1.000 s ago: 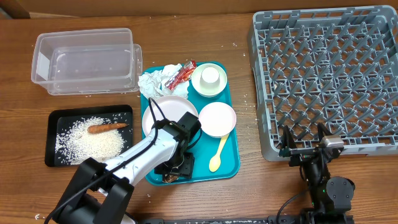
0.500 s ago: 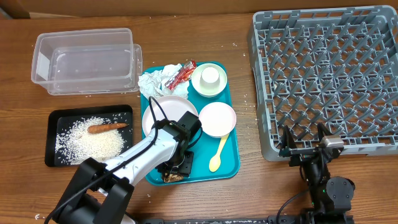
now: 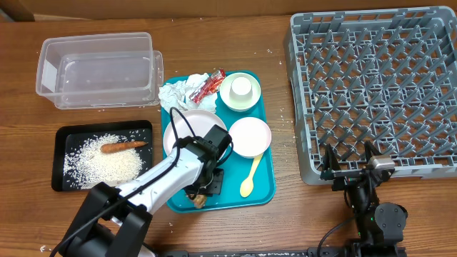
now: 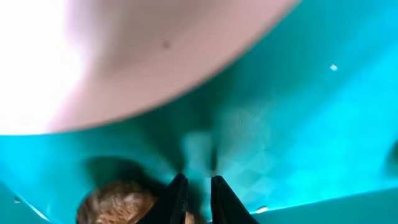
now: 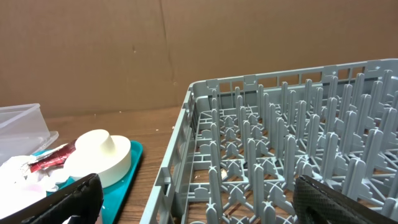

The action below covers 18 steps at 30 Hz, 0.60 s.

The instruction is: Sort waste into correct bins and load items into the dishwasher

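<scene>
My left gripper (image 3: 203, 191) (image 4: 195, 180) is down on the teal tray (image 3: 264, 189), just in front of the white-pink plate (image 3: 187, 128). Its jaws are nearly together. The brown food chunk (image 4: 118, 202) (image 3: 198, 203) bulges out left of the left finger, with a sliver of it between the fingers. Napkin (image 3: 178, 93), red wrapper (image 3: 209, 84), cup (image 3: 241, 87) in the green bowl (image 3: 227, 101), white bowl (image 3: 250, 135) and yellow spoon (image 3: 250, 178) lie on the tray. My right gripper (image 3: 351, 168) (image 5: 202, 200) is open and empty at the front edge of the grey rack (image 3: 378, 86).
The clear tub (image 3: 100, 68) stands at the back left. In front of it, the black tray (image 3: 61, 135) holds rice crumbs (image 3: 107, 160) and the orange stick (image 3: 123, 146). Stray crumbs dot the wood between the teal tray and the rack.
My left gripper's jaws have closed in over the brown chunk at the tray's front. The right arm has not moved.
</scene>
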{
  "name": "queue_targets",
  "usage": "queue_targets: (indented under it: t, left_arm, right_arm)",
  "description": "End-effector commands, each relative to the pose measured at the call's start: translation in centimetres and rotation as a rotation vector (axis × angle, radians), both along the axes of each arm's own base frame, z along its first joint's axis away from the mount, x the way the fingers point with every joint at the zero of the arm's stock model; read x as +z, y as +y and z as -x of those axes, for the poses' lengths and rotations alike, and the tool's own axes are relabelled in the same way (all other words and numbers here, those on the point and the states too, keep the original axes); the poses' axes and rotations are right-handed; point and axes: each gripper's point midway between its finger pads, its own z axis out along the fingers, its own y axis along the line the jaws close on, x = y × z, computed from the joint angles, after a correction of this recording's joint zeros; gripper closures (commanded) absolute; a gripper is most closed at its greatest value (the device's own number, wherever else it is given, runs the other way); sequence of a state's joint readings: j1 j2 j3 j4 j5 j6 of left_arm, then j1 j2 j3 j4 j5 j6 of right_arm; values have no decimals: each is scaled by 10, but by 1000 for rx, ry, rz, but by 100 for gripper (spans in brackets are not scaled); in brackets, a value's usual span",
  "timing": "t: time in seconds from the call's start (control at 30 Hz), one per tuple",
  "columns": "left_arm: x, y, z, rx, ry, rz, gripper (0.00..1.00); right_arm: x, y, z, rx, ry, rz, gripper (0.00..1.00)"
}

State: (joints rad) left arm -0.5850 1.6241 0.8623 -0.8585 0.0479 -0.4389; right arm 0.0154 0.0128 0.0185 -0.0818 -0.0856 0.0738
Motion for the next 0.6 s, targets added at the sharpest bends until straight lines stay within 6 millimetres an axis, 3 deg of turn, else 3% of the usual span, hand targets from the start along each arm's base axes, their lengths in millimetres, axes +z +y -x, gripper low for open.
queue_targets:
  t: [0.0,0.1,0.27,0.4,0.43,0.47,0.5,0.57]
  left_arm:
    - [4,10,-15,58,-39,-10,87]
    - [10,14,-29,99,-62,3,96]
    - [31,22,-51,161,-84,13,96]
    - [63,19,-73,177,-131,25,96]
    - [77,17,-81,177,-154,24,86]
    - [85,17,-83,178,-158,20,63]
    - [91,18,-82,185,-149,16,48]
    - [98,22,-70,239,-97,-8,42]
  right_arm:
    - [-2,-1,0,-6,-2,3,0]
    - [-2,-1,0,-6,-2,3,0]
    - [-2,-1,0,-6,-2,3,0]
    - [-2,-1,0,-6,-2,3,0]
    - [-2,-1,0,-6,-2,3,0]
    - [-2,-1,0,-6,-2,3,0]
    - [-2,-1,0,-6,-2,3,0]
    - [-2,-1,0,-6,-2,3,0]
